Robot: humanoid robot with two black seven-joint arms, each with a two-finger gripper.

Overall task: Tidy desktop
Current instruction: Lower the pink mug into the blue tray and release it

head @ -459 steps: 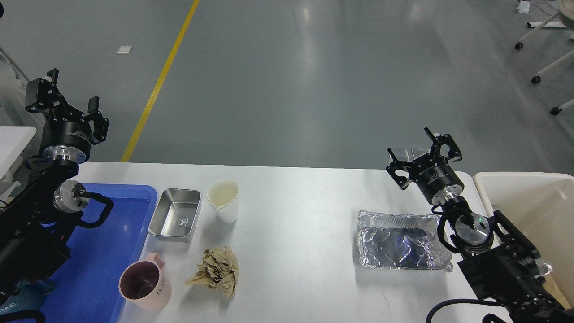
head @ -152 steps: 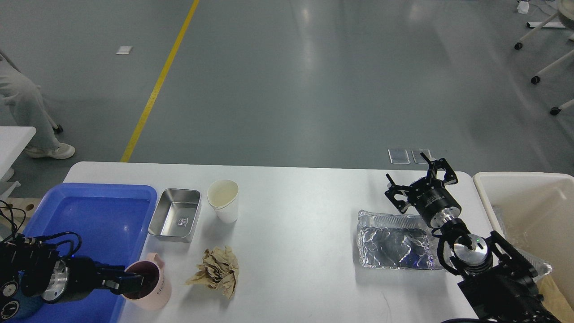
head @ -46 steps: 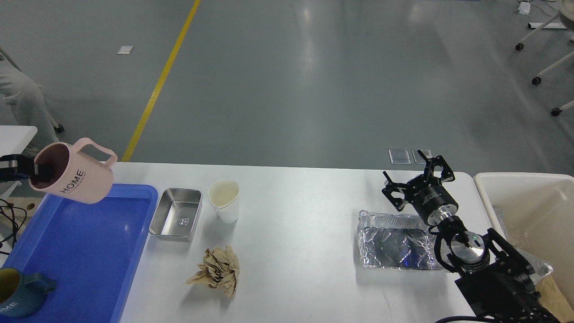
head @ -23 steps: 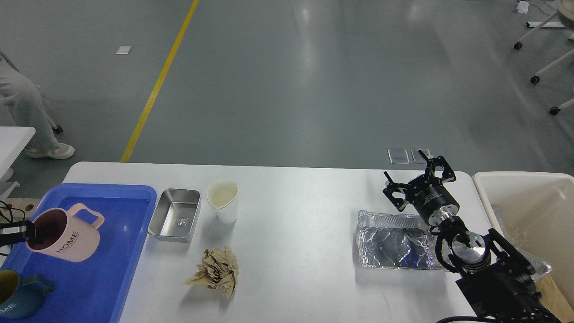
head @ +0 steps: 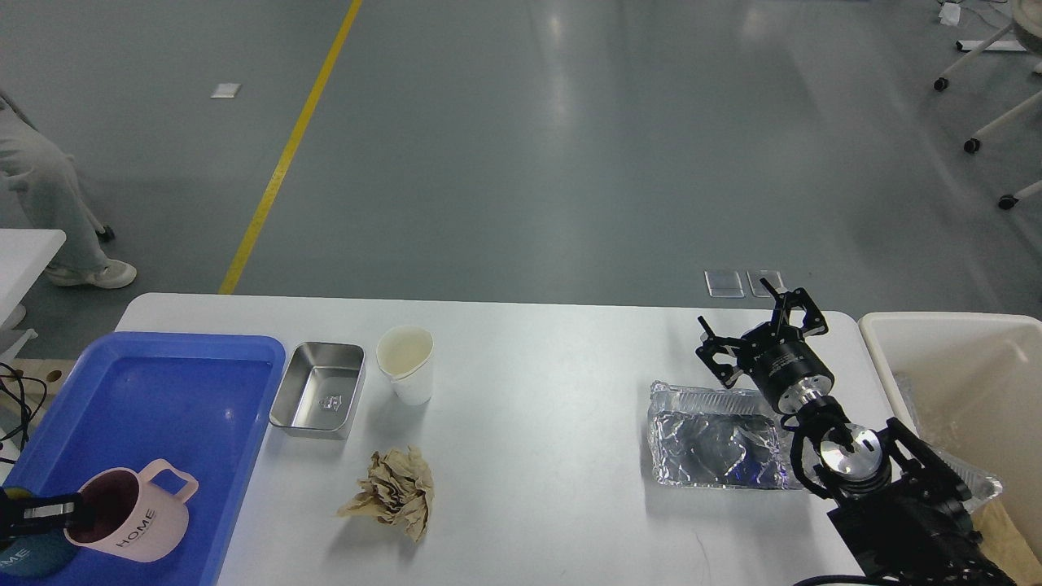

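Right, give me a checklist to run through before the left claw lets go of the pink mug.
1. Pink mug over the blue tray: ok, inside the tray's near part, toward its right side.
2. Mug upright: not ok, it tilts toward the left claw.
3. Mug base resting on the tray floor: cannot tell.
4. Left claw's hold: ok, one finger inside the rim, shut on the mug.
5. Room beside the dark blue mug: cannot tell, they sit very close.
6. Right claw out of the way: ok, open above the far edge of the foil tray, on the desktop.
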